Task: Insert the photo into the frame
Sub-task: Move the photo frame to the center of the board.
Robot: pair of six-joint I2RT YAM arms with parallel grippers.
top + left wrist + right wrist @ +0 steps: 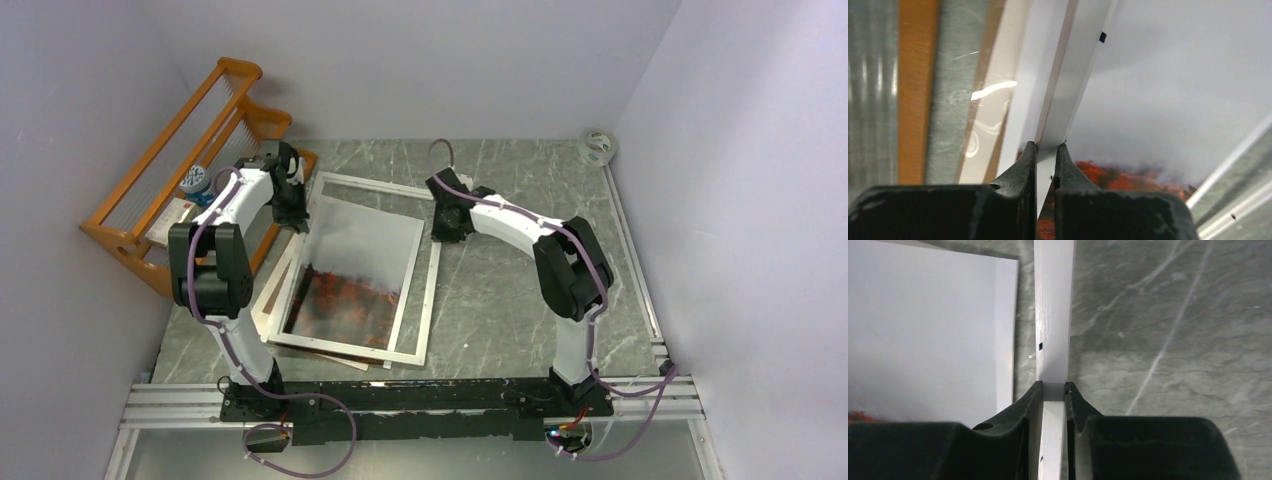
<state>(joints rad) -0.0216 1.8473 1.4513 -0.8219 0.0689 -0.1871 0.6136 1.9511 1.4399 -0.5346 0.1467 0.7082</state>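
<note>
The photo (355,270), grey sky above red-orange trees, lies on the table inside the white frame (430,290). My left gripper (297,215) is at the frame's left rail near the far corner. In the left wrist view that gripper (1046,146) is shut on the white rail (1075,80), and the photo (1173,100) lies to its right. My right gripper (447,225) holds the opposite rail near the far right corner. The right wrist view shows this gripper (1053,386) shut on the frame's rail (1053,315), with the photo's pale corner (923,340) to the left.
An orange wooden rack (160,180) stands against the left wall close to the left arm. A brown board edge (335,358) pokes out under the frame's near side. A tape roll (598,145) sits in the far right corner. Marble tabletop (1173,340) lies right of the frame.
</note>
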